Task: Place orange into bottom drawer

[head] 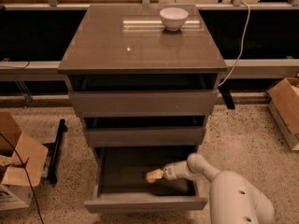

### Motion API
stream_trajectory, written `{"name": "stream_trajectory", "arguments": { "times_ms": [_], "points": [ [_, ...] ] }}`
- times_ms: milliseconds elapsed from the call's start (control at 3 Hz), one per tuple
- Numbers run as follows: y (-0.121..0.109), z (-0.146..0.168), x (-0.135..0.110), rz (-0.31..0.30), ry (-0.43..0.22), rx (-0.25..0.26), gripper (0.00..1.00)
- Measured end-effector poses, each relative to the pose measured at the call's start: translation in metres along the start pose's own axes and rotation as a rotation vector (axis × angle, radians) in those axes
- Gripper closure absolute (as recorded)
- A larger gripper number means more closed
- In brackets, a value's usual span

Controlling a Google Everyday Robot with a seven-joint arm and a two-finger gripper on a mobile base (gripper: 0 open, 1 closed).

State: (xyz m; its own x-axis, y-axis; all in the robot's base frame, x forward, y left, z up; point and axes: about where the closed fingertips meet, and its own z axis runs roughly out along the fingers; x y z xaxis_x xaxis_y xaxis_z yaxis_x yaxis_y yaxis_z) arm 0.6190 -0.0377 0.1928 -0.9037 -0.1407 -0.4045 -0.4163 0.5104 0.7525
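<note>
The bottom drawer stands pulled out, and the white arm reaches into it from the right, with the tool low over the middle of the drawer floor. The orange shows at the tool's tip. A white bowl sits at the back of the worktop.

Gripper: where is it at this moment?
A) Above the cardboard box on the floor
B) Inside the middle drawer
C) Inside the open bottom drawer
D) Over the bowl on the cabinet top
C: the gripper reaches from the right into the open bottom drawer, with the orange at its tip.
</note>
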Motion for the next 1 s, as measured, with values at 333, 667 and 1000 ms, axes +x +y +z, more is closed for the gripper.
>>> {"name": "stream_trajectory", "arguments": {
  "times_ms": [333, 667, 1000],
  "points": [
    [0.0015, 0.0061, 0.0042, 0.013, 0.021, 0.000, 0.08],
    [0.0021, 0.0076, 0.0050, 0.013, 0.023, -0.001, 0.00],
    [0.0021, 0.0076, 0.0050, 0.013, 0.023, -0.001, 0.00]
  ]
}}
